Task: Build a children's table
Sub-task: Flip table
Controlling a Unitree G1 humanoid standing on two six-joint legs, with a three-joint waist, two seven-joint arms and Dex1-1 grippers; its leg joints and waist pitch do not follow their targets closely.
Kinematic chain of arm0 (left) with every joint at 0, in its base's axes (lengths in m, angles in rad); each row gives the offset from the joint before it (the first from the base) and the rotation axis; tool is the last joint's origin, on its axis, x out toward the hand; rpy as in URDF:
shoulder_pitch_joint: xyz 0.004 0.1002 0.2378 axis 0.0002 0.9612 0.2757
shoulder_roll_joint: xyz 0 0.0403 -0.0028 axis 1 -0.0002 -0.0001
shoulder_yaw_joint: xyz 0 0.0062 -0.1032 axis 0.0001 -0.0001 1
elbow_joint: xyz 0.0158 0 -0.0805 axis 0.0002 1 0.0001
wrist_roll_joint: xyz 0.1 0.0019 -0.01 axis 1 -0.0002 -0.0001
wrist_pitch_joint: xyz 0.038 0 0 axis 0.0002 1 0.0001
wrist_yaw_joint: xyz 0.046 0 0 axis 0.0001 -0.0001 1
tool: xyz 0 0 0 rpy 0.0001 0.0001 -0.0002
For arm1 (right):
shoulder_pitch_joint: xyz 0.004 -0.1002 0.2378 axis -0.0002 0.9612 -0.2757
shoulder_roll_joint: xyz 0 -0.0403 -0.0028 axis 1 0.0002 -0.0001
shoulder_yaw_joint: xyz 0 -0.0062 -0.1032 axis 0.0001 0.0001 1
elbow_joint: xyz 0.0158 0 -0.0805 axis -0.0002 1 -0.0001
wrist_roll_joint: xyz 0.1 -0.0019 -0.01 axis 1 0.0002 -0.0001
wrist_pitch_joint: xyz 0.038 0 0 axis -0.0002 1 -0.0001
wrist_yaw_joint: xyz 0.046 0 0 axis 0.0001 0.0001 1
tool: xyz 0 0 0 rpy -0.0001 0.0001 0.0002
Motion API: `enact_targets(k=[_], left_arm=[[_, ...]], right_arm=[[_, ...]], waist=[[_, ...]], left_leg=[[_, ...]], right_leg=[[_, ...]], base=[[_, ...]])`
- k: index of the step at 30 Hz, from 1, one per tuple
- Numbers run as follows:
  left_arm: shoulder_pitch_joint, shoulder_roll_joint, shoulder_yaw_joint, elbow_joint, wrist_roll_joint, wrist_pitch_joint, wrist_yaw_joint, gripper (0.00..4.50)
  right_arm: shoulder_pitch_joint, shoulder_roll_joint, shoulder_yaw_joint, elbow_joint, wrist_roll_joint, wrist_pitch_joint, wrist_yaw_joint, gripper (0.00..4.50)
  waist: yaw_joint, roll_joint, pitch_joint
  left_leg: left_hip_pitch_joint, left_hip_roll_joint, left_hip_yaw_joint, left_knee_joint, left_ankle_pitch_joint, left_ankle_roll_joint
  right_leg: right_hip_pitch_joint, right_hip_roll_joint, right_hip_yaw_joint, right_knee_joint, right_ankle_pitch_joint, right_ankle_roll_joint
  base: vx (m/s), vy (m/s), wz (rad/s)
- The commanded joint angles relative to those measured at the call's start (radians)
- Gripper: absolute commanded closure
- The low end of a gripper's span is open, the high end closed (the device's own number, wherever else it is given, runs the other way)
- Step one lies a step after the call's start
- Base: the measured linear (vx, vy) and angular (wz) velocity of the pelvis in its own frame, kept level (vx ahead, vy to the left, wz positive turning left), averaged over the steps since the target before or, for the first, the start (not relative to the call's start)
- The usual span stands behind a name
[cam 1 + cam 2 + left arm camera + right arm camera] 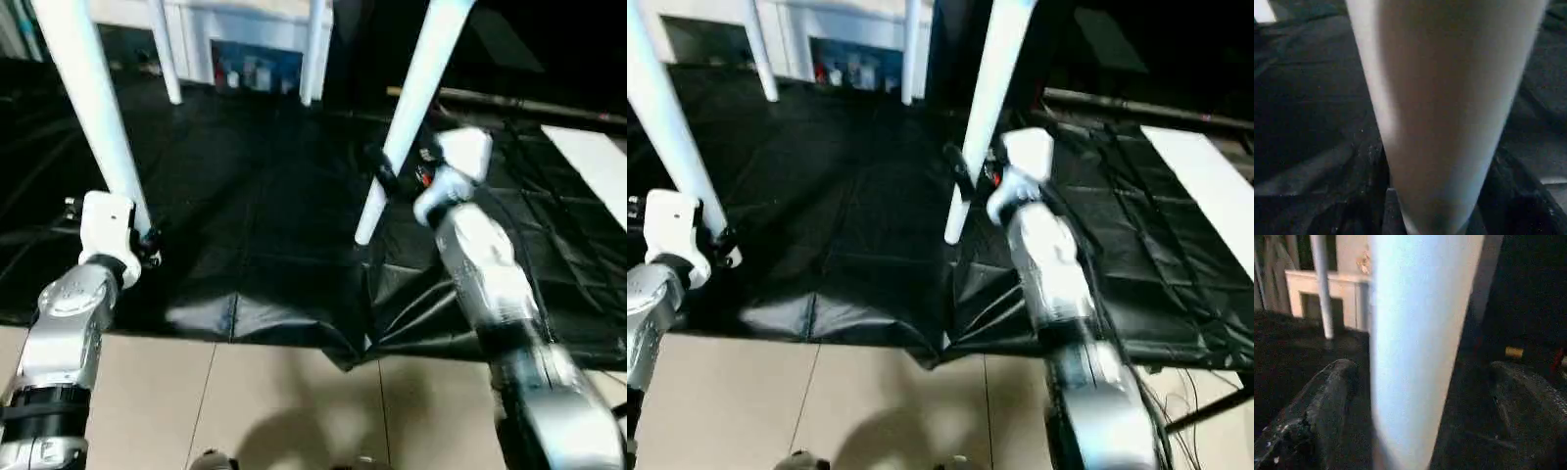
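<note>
The children's table stands over the black sheet, its tabletop out of view above. Two white tube legs are near me: a left leg [98, 127] and a right leg [416, 98]. Two far legs [167, 59] [312, 49] stand at the back. My left gripper [147, 245] is shut on the left leg near its lower end, with the black fingers [1383, 210] against the tube. My right gripper [382, 176] stands open around the right leg [1415, 347], with a gap between the tube and each finger [1327, 401]. That leg's lower tip [362, 235] is close above the sheet.
The black-sheeted worktable [245, 196] ends near me in a crumpled front edge [343, 343], with beige floor tiles [245, 401] below. A long flat white board [593, 162] lies at the right. White furniture [245, 29] stands behind. Cables [1185, 392] hang at the right.
</note>
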Motion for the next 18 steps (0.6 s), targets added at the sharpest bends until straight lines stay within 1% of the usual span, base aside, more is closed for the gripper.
enact_targets(k=[1, 2, 3, 4, 5, 6, 7, 8, 10, 11, 12, 13, 16, 17, 18], left_arm=[[0.001, 0.006, -0.002, -0.033, -0.006, 0.018, -0.01, 1.95], [0.001, 0.007, -0.002, -0.034, -0.006, 0.019, -0.011, 1.95], [0.001, 0.011, -0.001, -0.04, -0.009, 0.023, -0.017, 1.95], [0.001, 0.014, -0.001, -0.043, -0.01, 0.025, -0.024, 1.95], [0.001, 0.014, -0.001, -0.043, -0.01, 0.025, -0.024, 1.95], [-0.003, 0.017, 0.002, -0.041, -0.011, 0.024, -0.027, 1.95], [-0.006, 0.024, 0.006, -0.039, -0.011, 0.022, -0.033, 1.95], [-0.008, 0.033, 0.013, -0.033, -0.01, 0.015, -0.035, 1.95], [-0.008, 0.041, 0.017, -0.026, -0.009, 0.009, -0.038, 1.95], [-0.01, 0.049, 0.02, -0.018, -0.01, 0.001, -0.043, 1.95], [-0.014, 0.058, 0.023, -0.004, -0.012, -0.012, -0.054, 1.95], [-0.019, 0.063, 0.023, 0.006, -0.013, -0.017, -0.06, 1.95], [-0.025, 0.069, 0.023, 0.016, -0.013, -0.021, -0.065, 1.95], [-0.041, 0.085, 0.028, 0.044, -0.013, -0.037, -0.076, 1.95], [-0.048, 0.092, 0.029, 0.057, -0.011, -0.043, -0.08, 1.95]], right_arm=[[-0.018, -0.005, -0.028, 0.069, 0.004, 0.014, 0.01, 0.0], [-0.022, -0.006, -0.029, 0.075, 0.003, 0.013, 0.011, 0.0], [-0.045, -0.005, -0.029, 0.122, 0.022, 0.035, 0.08, 0.0], [-0.059, -0.007, -0.027, 0.153, 0.036, 0.04, 0.132, 0.0], [-0.059, -0.007, -0.027, 0.153, 0.036, 0.04, 0.132, 0.0], [-0.067, -0.011, -0.018, 0.173, 0.044, 0.044, 0.201, 0.0], [-0.071, -0.018, -0.002, 0.19, 0.055, 0.046, 0.326, 0.0], [-0.055, -0.032, 0.025, 0.17, 0.063, 0.06, 0.461, 0.0], [-0.044, -0.043, 0.043, 0.158, 0.06, 0.07, 0.552, 0.0], [-0.033, -0.054, 0.06, 0.144, 0.056, 0.087, 0.623, 0.0], [-0.017, -0.068, 0.081, 0.12, 0.055, 0.119, 0.684, 0.0], [-0.009, -0.074, 0.09, 0.11, 0.058, 0.136, 0.715, 0.0], [0.009, -0.083, 0.101, 0.083, 0.065, 0.152, 0.748, 0.0], [0.068, -0.11, 0.138, -0.013, 0.084, 0.193, 0.807, 0.0], [0.091, -0.121, 0.152, -0.047, 0.086, 0.197, 0.826, 0.0]], waist=[[0.001, 0.024, -0.05], [0.001, 0.024, -0.05], [0.002, 0.025, -0.05], [0.002, 0.026, -0.047], [0.002, 0.026, -0.047], [0.004, 0.028, -0.046], [0.003, 0.028, -0.045], [0.005, 0.028, -0.041], [0.005, 0.029, -0.04], [0.005, 0.029, -0.037], [0.006, 0.029, -0.036], [0.006, 0.027, -0.037], [0.007, 0.027, -0.036], [0.015, 0.026, -0.034], [0.017, 0.029, -0.037]], left_leg=[[0.032, 0.009, 0.001, -0.084, -0.295, -0.03], [0.032, 0.009, 0.001, -0.084, -0.295, -0.03], [0.03, 0.01, 0.001, -0.083, -0.257, -0.023], [0.028, 0.01, 0.001, -0.084, -0.244, -0.013], [0.027, 0.01, 0.001, -0.083, -0.237, -0.009], [0.028, 0.011, 0.001, -0.084, -0.232, -0.007], [0.029, 0.012, 0.003, -0.082, -0.236, 0.011], [0.028, 0.015, 0.002, -0.084, -0.234, 0.019], [0.028, 0.016, 0.001, -0.084, -0.24, 0.027], [0.029, 0.018, 0.001, -0.085, -0.229, 0.027], [0.029, 0.017, 0.001, -0.086, -0.23, 0.031], [0.031, 0.017, 0.001, -0.086, -0.227, 0.03], [0.034, 0.018, 0.002, -0.087, -0.234, 0.024], [0.039, 0.019, 0.001, -0.089, -0.251, 0.018], [0.041, 0.021, 0.001, -0.088, -0.25, 0.016]], right_leg=[[0.026, -0.036, 0.03, -0.078, -0.176, -0.162], [0.026, -0.036, 0.03, -0.078, -0.176, -0.162], [0.031, -0.034, 0.029, -0.071, -0.117, -0.176], [0.034, -0.034, 0.028, -0.067, -0.087, -0.188], [0.035, -0.035, 0.028, -0.067, -0.08, -0.195], [0.036, -0.035, 0.028, -0.066, -0.074, -0.2], [0.039, -0.036, 0.028, -0.067, -0.064, -0.219], [0.04, -0.038, 0.028, -0.068, -0.067, -0.226], [0.041, -0.038, 0.028, -0.068, -0.076, -0.23], [0.041, -0.041, 0.028, -0.068, -0.078, -0.238], [0.042, -0.039, 0.028, -0.07, -0.087, -0.24], [0.043, -0.041, 0.029, -0.071, -0.093, -0.24], [0.039, -0.043, 0.029, -0.073, -0.117, -0.248], [0.038, -0.042, 0.029, -0.08, -0.149, -0.234], [0.038, -0.044, 0.031, -0.077, -0.144, -0.231]], base=[[0.0, 0.0, 0.0], [0.0, 0.0, 0.0], [0.0, 0.0, 0.0], [0.0, 0.0, 0.0], [0.0, 0.0, 0.0], [0.0, 0.0, 0.0], [0.0, 0.0, 0.0], [0.0, 0.0, 0.0], [0.0, 0.0, 0.0], [0.0, 0.0, 0.0], [0.0, 0.0, 0.0], [0.0, 0.0, 0.0], [0.0, 0.0, 0.0], [0.0, 0.0, 0.0], [0.0, 0.0, 0.0]])
